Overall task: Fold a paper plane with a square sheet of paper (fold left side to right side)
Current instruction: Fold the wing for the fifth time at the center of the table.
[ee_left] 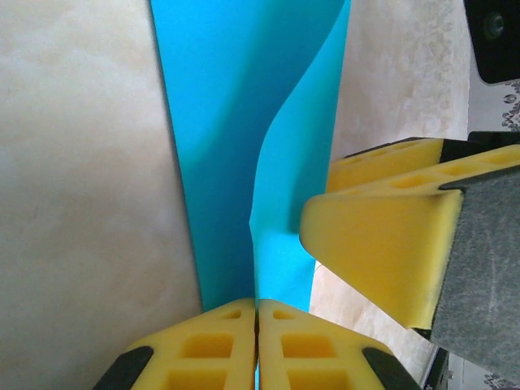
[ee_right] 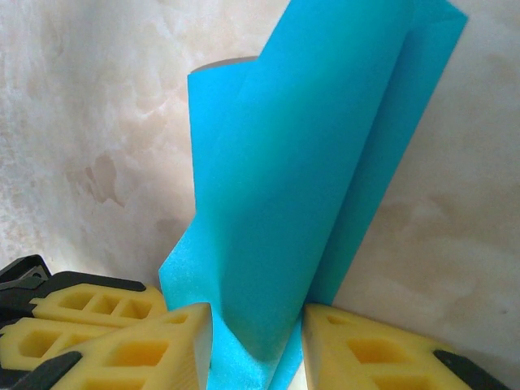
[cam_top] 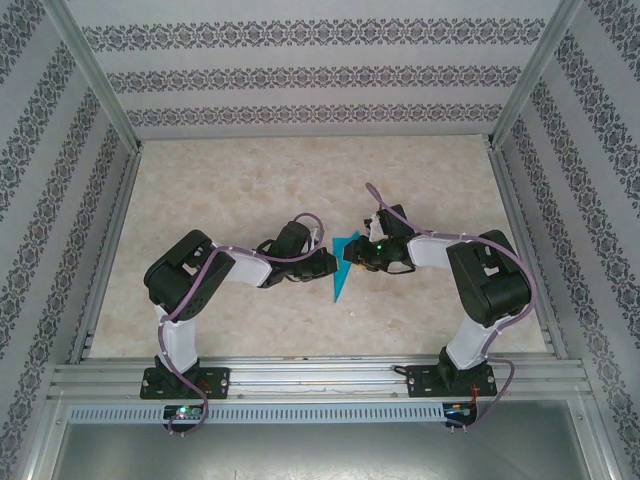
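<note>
wing fold in hand on a half-made paper plane

the paper plane (cam_top: 342, 270), a narrow dart, is held midway between the left and right edges of the table (cam_top: 250, 180), nearer its near edge. it is pinched by the left gripper (ee_left: 257, 313), fingers pressed together; the right gripper (ee_right: 256, 341) is spread around a raised flap (ee_right: 244, 203). next, it is judged, that flap must be laid over rightward and creased flat.

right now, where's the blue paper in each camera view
Top external: blue paper mid-table, between the two gripper tips.
Left wrist: paper runs from top centre down into the shut left gripper.
Right wrist: paper stands centre, rising out of the open right gripper.
Shared landmark: marbled beige table under it.
</note>
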